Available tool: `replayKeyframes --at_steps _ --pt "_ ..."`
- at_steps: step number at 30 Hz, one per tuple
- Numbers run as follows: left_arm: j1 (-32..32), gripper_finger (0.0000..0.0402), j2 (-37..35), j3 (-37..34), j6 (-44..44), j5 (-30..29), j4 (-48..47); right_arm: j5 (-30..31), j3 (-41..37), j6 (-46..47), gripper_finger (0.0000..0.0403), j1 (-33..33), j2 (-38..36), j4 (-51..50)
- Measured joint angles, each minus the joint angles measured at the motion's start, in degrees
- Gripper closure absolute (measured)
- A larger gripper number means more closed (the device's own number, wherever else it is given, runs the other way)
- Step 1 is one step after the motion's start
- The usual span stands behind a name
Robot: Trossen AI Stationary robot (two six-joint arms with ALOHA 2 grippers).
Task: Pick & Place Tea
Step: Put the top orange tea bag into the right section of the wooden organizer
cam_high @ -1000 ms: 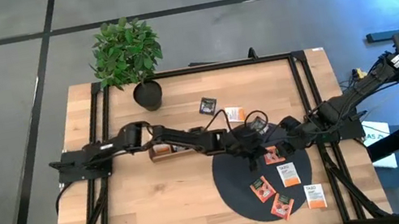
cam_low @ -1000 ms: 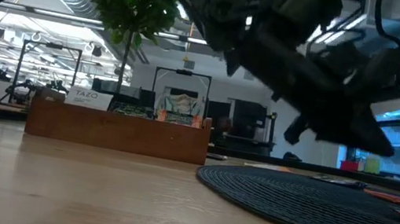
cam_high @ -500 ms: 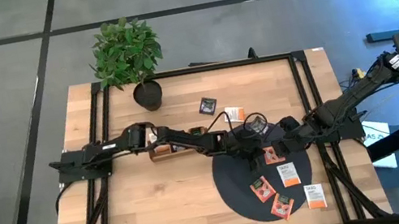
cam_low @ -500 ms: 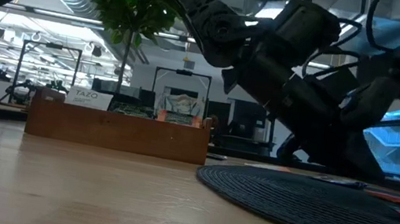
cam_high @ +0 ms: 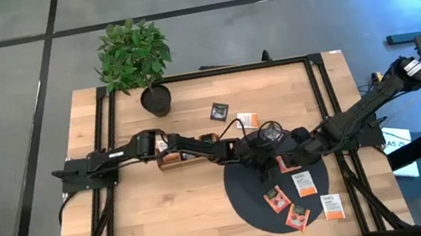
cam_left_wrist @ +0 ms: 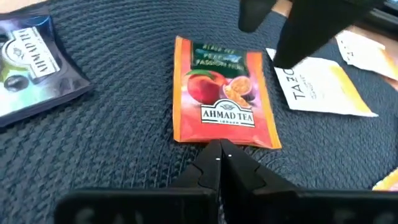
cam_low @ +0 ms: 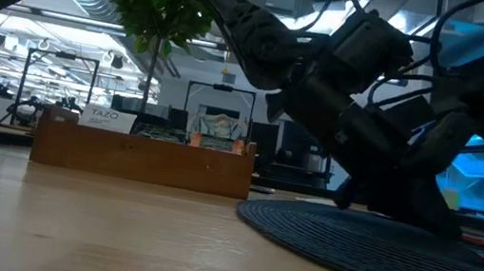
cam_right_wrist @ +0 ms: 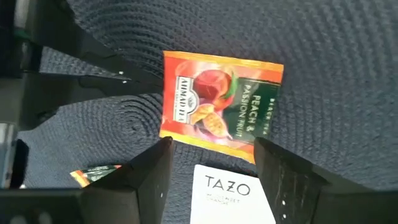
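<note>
Wooden table (cam_high: 166,212) boards are carrying a black round mat (cam_high: 251,202), and on its woven surface a red-orange Ahmad Tea peach sachet (cam_left_wrist: 224,99) is lying flat just beside a white Tazo sachet (cam_left_wrist: 320,90). Left gripper (cam_left_wrist: 219,154) is hovering at the peach sachet's near edge with its jaws pressed together, while right gripper (cam_right_wrist: 211,163) is hanging over the same sachet with its jaws spread wide, gripping nothing. More sachets (cam_high: 289,207) are lying on the mat, and a wooden tray (cam_low: 143,154) and a potted plant (cam_high: 135,57) are standing farther off.

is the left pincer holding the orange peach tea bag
No, the left pincer is shut just short of the tea bag, which lies flat on the mat.
</note>
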Motion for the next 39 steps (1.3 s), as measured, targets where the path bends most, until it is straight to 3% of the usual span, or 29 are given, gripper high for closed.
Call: replayKeyframes --at_steps 9,16,39 --pt "0.09 0.0399 -0.57 -0.04 1.46 3.09 -0.77 -0.02 0.00 3.07 0.0178 0.33 -0.01 0.19" --pt "0.13 0.0399 -3.28 0.02 5.13 3.14 5.18 0.04 0.01 4.75 0.0178 0.35 -0.12 0.67" --pt "1.68 0.0400 0.39 0.00 5.44 6.10 1.51 0.39 0.00 10.10 0.0178 0.31 -0.04 -0.85"
